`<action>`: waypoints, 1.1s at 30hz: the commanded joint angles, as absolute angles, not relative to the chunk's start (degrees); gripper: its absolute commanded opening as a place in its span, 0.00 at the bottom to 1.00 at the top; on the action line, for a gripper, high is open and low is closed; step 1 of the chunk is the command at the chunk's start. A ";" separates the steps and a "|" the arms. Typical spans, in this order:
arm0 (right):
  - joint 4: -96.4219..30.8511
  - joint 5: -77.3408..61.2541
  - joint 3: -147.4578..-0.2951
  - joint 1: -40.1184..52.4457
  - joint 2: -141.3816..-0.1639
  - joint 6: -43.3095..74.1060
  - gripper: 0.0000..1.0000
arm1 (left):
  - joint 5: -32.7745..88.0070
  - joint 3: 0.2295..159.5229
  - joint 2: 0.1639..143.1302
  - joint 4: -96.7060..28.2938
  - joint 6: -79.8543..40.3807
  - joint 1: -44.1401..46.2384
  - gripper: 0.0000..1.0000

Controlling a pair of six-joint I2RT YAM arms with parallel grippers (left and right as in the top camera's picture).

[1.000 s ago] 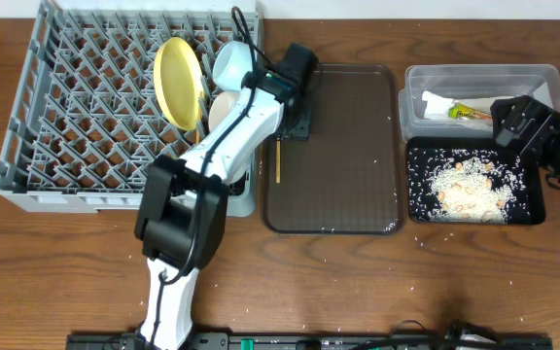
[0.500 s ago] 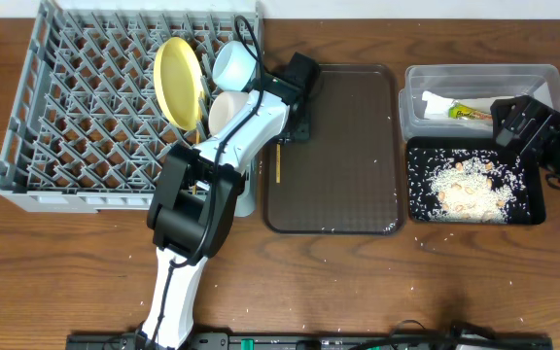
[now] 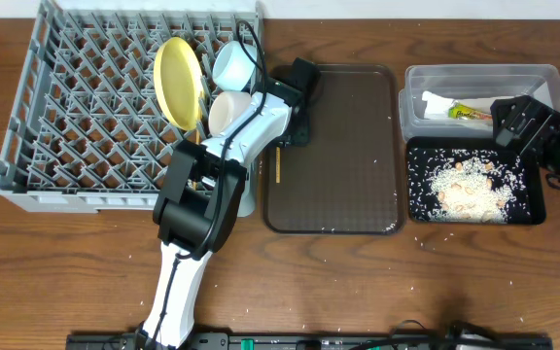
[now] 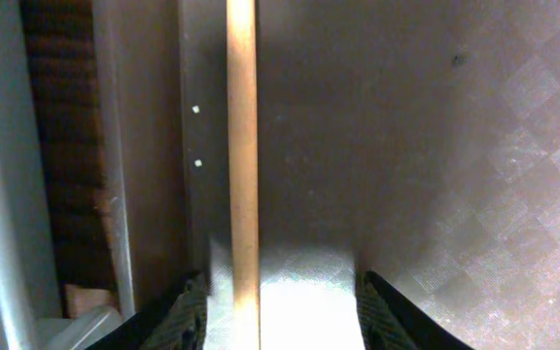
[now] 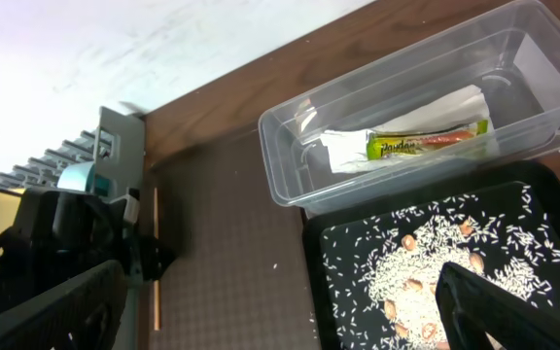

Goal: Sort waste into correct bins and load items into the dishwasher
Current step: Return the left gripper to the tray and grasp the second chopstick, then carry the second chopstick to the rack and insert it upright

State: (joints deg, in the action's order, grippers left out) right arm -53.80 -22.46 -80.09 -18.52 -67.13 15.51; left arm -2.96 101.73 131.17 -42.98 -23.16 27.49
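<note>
Fingers [image 4: 191, 309] of the left gripper [image 4: 275, 316] stand half-open astride a chopstick [image 4: 243, 146] lying along the brown tray's [image 3: 348, 146] left edge, not pinching it. Plate [image 3: 178, 80] and blue bowl [image 3: 233, 64] sit in the rack [image 3: 76, 117]; the wrapper [image 5: 426, 138] lies in the tub [image 5: 290, 185]. Loading the chopstick appears under way: the next move calls for closing squarely on the thin stick, then lifting. Right gripper [image 3: 521, 122] hangs wide open, empty, over the bins.

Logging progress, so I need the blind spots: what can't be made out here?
Overhead: the left arm hides the chopstick's upper end; whether a second one lies under it cannot be told.
Overhead: the arm covers part of the white bowl.
Left wrist: the chopstick's ends are cut off by the top and bottom edges.
Right wrist: the wrapper's print is too blurred to read in full.
</note>
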 commanded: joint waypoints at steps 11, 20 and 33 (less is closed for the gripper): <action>-53.82 -22.50 -80.58 -18.79 -67.31 15.79 0.99 | -1.28 101.75 131.50 -43.27 -22.94 30.48 0.07; -53.82 -22.50 -80.55 -18.79 -67.31 15.81 0.99 | -4.34 102.39 113.32 -50.68 -16.95 29.02 0.08; -53.82 -22.50 -80.55 -18.79 -67.31 15.81 0.99 | -14.76 99.59 101.41 -67.42 -7.03 16.84 0.08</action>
